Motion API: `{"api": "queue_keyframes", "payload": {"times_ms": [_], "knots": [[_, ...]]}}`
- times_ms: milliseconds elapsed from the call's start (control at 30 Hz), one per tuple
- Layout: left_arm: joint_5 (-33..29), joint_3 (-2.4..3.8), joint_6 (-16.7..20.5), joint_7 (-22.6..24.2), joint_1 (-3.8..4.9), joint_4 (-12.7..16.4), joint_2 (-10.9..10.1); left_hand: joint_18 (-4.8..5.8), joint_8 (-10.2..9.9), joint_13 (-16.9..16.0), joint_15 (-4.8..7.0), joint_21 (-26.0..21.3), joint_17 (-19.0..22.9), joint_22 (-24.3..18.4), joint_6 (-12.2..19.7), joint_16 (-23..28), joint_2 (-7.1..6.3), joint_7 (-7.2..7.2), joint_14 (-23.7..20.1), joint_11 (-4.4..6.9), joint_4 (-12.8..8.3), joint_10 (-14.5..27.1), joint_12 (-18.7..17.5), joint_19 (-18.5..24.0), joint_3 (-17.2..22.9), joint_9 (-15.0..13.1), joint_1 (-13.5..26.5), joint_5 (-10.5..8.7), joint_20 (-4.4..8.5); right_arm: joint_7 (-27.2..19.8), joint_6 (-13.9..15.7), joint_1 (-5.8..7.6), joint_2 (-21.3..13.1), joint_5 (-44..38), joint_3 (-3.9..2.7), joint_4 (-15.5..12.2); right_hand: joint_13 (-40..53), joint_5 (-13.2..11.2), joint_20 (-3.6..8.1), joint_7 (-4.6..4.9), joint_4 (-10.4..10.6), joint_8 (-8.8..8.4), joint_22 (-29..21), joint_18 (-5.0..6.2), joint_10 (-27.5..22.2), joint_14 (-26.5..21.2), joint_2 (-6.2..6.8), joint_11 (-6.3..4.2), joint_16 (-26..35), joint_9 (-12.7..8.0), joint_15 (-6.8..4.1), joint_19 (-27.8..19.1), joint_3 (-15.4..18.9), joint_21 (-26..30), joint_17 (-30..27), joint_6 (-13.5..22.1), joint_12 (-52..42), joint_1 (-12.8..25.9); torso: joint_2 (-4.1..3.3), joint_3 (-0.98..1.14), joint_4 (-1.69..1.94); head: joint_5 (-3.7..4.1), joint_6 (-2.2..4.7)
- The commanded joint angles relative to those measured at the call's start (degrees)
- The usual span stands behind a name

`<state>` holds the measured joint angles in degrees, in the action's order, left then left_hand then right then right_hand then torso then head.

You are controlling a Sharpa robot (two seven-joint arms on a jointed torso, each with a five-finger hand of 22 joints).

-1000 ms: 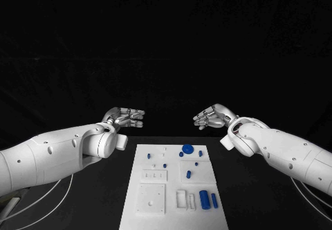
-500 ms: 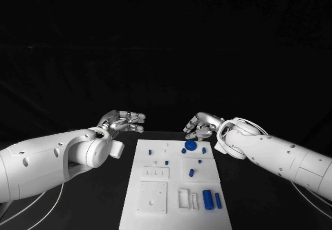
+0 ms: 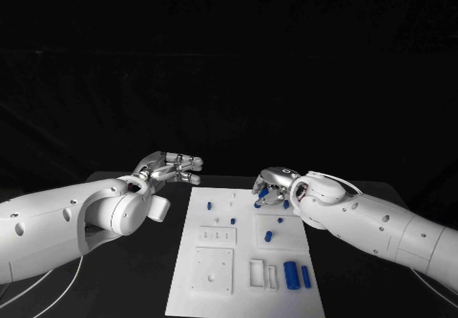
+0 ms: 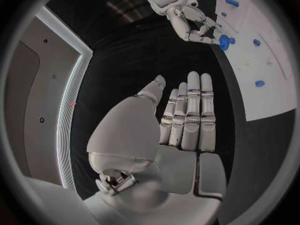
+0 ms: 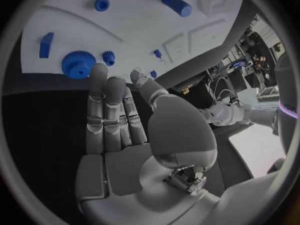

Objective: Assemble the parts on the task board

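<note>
Task board (image 3: 243,262): white plate, centre to lower centre of the head view, on the black table (image 3: 114,278). Bare table strips run down both long sides; the arms cross above them. The board's bottom edge is cut off by the frame.

Right hand (image 3: 271,187) is over the board's upper right corner, fingers fairly straight with fingertips (image 5: 98,74) close by the big blue gear (image 5: 79,64). It grips nothing I can see; whether it touches the gear, cannot tell. In the head view the hand covers the gear.

Left hand (image 3: 172,166) hangs off the board's upper left, over bare table, fingers extended side by side, empty.

Blue parts in the head view: several visible, among them two long pegs (image 3: 291,274) at lower right, one short peg (image 3: 269,235) mid-board, four small ones near the top. The right wrist view adds a small gear (image 5: 109,57) just beside the big one. White recessed blocks on the board are hard to make out.
</note>
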<state>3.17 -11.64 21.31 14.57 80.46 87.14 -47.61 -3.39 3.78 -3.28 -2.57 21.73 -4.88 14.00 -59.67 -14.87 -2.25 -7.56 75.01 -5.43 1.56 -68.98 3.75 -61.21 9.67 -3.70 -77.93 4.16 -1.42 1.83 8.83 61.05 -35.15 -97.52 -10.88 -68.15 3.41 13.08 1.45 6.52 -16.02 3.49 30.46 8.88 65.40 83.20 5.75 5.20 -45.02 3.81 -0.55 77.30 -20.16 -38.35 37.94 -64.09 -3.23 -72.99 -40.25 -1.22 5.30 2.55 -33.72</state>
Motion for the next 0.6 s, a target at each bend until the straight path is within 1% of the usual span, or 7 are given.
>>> {"api": "queue_keyframes", "payload": {"times_ms": [33, 200, 233, 300, 367, 467, 600], "knots": [[0.89, 0.08, -1.17, -0.17, 0.27, 0.41, -0.12, 0.27, -0.05, -0.09, 0.02, 0.21, 0.05, 0.1, 0.2, -0.33, -0.11, -0.06, -0.54, -0.03, -0.2, 0.45, -0.31, 0.39, -0.03, -0.03, 0.53, 0.33, -0.08, 3.04, -0.16, -0.24, -0.09, -7.08, 0.0, -0.48, -0.05, -0.4, 0.24, -0.15, 0.01, 0.07, 0.92, -0.46, -0.05, -0.24, 0.66, -0.12, -0.54, -0.06, 0.15, 0.65, -0.8, 0.21, -0.09, -0.36, -0.07, 0.04, -0.57, 0.07, 0.12, -0.04, -0.06], [0.97, 0.08, -1.16, -0.19, 0.41, 0.47, -0.22, 0.27, -0.05, -0.09, 0.02, 0.21, 0.05, 0.1, 0.2, -0.33, -0.11, -0.06, -0.54, -0.03, -0.2, 0.45, -0.31, 0.39, -0.03, -0.03, 0.53, 0.33, -0.08, 4.27, 0.0, -0.65, 0.02, -8.98, 0.01, -0.57, -0.06, -0.73, 0.33, -0.13, 0.11, 0.08, 2.41, -0.55, 0.06, -0.26, 1.06, -0.18, -1.23, -0.05, 0.11, 1.28, -2.27, 0.7, -0.19, -0.49, -0.02, 0.28, -0.82, 0.1, 0.09, -0.05, 0.13], [0.99, 0.08, -1.17, -0.19, 0.44, 0.48, -0.23, 0.27, -0.05, -0.09, 0.02, 0.21, 0.05, 0.1, 0.2, -0.33, -0.11, -0.06, -0.54, -0.03, -0.2, 0.45, -0.31, 0.39, -0.03, -0.03, 0.53, 0.33, -0.08, 4.56, 0.14, -0.73, 0.06, -9.31, 0.01, -0.54, -0.06, -0.77, 0.33, -0.12, 0.15, 0.07, 2.6, -0.59, 0.15, -0.22, 1.03, -0.19, -1.35, -0.05, 0.11, 1.5, -2.41, 0.62, -0.19, -0.52, -0.04, 0.32, -0.9, 0.05, 0.11, -0.05, 0.19], [1.05, 0.09, -1.16, -0.21, 0.51, 0.52, -0.25, 0.26, -0.05, -0.09, 0.03, 0.33, 0.1, 0.17, 0.23, -0.38, -0.11, -0.05, -0.57, -0.01, -0.33, 0.4, -0.31, 0.51, -0.06, -0.02, 0.53, 0.34, -0.09, 5.16, 0.49, -0.86, 0.12, -9.9, 0.03, -0.51, -0.06, -1.39, 0.34, -0.06, 0.18, 0.07, 3.2, -0.73, 0.25, -0.19, 1.06, -0.19, -1.76, -0.06, 0.12, 1.6, -3.32, 0.65, -0.29, -0.63, -0.05, 0.34, -1.09, 0.03, 0.21, 0.0, 0.3], [1.11, 0.09, -1.16, -0.25, 0.61, 0.57, -0.29, 0.26, -0.05, -0.09, 0.03, 0.33, 0.1, 0.17, 0.23, -0.38, -0.11, -0.05, -0.57, -0.01, -0.33, 0.4, -0.31, 0.51, -0.06, -0.02, 0.53, 0.34, -0.09, 5.69, 0.76, -0.95, 0.18, -10.41, 0.04, -0.5, -0.07, -1.83, 0.35, -0.02, 0.35, 0.07, 4.19, -0.7, 0.16, -0.28, 1.69, -0.17, -2.33, -0.06, 0.12, 1.63, -5.04, 0.69, -0.62, -0.64, -0.06, 0.59, -1.19, -0.06, 0.24, 0.06, 0.38], [1.16, 0.09, -1.11, -0.36, 0.71, 0.66, -0.42, 0.25, -0.05, -0.08, 0.04, 0.43, 0.11, 0.22, 0.26, -0.45, -0.16, -0.07, -0.51, -0.04, -0.38, 0.49, -0.32, 0.52, -0.1, -0.03, 0.57, 0.3, -0.08, 6.19, 0.88, -1.02, 0.3, -10.85, 0.06, -0.51, -0.07, -2.14, 0.32, -0.02, 0.83, 0.07, 5.81, -0.58, 0.06, -0.38, 2.22, -0.13, -3.18, -0.05, 0.16, 1.85, -6.29, 1.27, -1.61, -0.69, -0.06, 0.53, -1.35, -0.08, 0.27, 0.1, 0.4], [1.22, 0.09, -1.08, -0.46, 0.81, 0.73, -0.6, 0.25, -0.05, -0.08, 0.04, 0.43, 0.11, 0.22, 0.26, -0.45, -0.16, -0.07, -0.51, -0.04, -0.38, 0.49, -0.32, 0.52, -0.1, -0.03, 0.57, 0.3, -0.08, 6.52, 0.96, -1.07, 0.57, -11.15, 0.11, -0.3, -0.07, -2.26, 0.35, 0.0, 1.02, 0.08, 7.0, -0.52, 0.16, -0.48, 2.34, -0.15, -3.7, -0.05, 0.12, 2.17, -6.84, 1.79, -2.3, -0.69, -0.06, 0.5, -1.51, -0.12, 0.43, 0.24, 0.48]]}}
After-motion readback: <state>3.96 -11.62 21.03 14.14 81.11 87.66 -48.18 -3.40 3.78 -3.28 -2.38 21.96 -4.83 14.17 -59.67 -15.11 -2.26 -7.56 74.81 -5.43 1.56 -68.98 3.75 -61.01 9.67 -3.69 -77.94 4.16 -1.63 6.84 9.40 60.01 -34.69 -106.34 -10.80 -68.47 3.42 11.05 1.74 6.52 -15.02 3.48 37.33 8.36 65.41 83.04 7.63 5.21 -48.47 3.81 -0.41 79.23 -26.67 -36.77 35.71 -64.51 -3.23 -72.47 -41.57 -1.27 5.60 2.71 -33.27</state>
